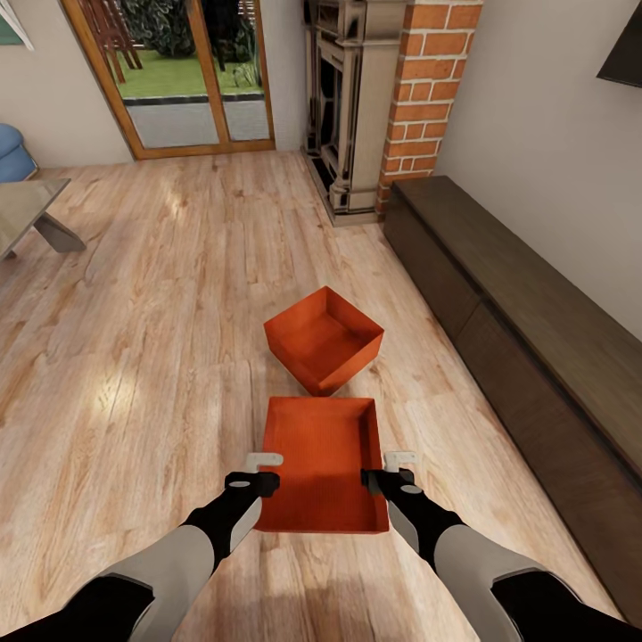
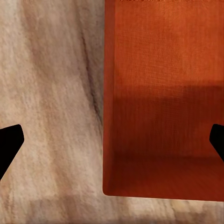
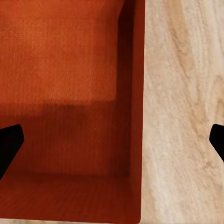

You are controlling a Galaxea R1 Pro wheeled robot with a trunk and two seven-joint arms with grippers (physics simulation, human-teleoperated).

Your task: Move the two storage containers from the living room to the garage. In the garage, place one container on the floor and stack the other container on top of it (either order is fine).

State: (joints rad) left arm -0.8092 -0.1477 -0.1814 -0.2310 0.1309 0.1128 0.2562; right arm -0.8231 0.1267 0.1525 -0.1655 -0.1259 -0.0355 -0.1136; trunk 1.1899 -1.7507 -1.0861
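Note:
Two orange-red storage containers sit open-topped on the light wood floor of the living room. The near container (image 1: 323,464) lies square in front of me, and the far container (image 1: 323,339) is turned at an angle just beyond it. My left gripper (image 1: 269,472) hovers open over the near container's left wall (image 2: 109,116), one finger on each side. Over the right wall (image 3: 136,116) my right gripper (image 1: 385,470) is open in the same way. In both wrist views the black fingertips (image 2: 9,147) (image 3: 8,147) stand wide apart, above the container and not touching it.
A long low dark-wood cabinet (image 1: 508,303) runs along the right wall, close to the containers. A red-brick fireplace column (image 1: 428,89) stands behind it. A glass door (image 1: 187,71) is at the back, with a low table (image 1: 27,209) at far left. Wood floor (image 1: 160,357) lies open to the left.

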